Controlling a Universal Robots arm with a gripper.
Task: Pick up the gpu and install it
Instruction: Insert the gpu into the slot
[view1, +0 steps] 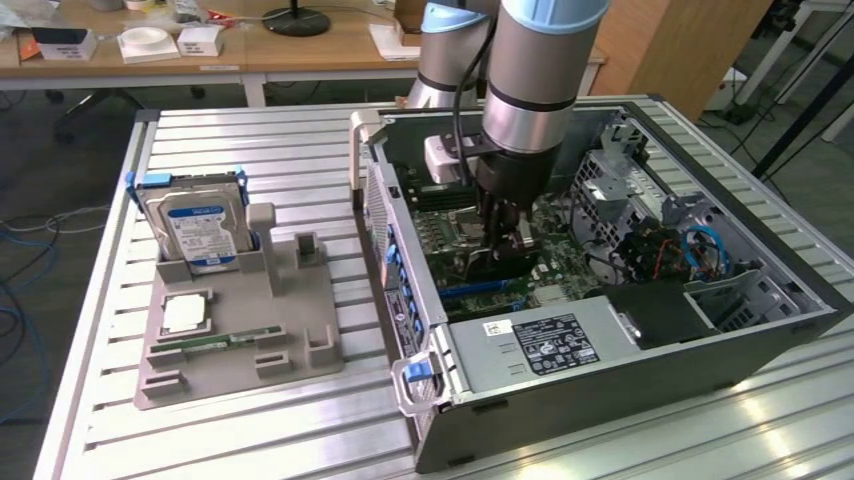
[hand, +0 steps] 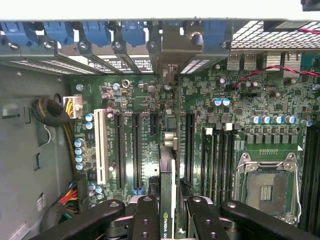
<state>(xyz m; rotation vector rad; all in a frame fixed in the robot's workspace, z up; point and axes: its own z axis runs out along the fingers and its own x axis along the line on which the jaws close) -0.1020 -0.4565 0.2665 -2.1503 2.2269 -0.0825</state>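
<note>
**Inside the open case: gpu clamped edge-on over the board**

Exterior view. On the slatted table (view1: 267, 150) the case (view1: 641, 400) lies on its side with the arm reaching down into it. The gripper (view1: 505, 235) is low over the motherboard (view1: 447, 205), and the gpu (view1: 483, 268) is a dark shape under it. The case also holds a power supply (view1: 547, 345) and blue cables (view1: 705, 250). At the exterior view's left, well apart from the case, a grey tray (view1: 287, 330) carries an upright hard drive (view1: 198, 232), a CPU (view1: 184, 314) and a memory stick (view1: 214, 342).

Wrist view. The gripper (hand: 170, 212) is closed on the gpu (hand: 167, 185), with its fingers (hand: 145, 217) pressed against both faces of the thin card. The card stands on edge between two black slots (hand: 136, 150). Whether it is seated cannot be told. This view adds board detail: a white slot (hand: 101, 145), the empty CPU socket (hand: 267, 185), blue bracket latches (hand: 95, 32) and a sleeved cable bundle (hand: 50, 112).
</note>
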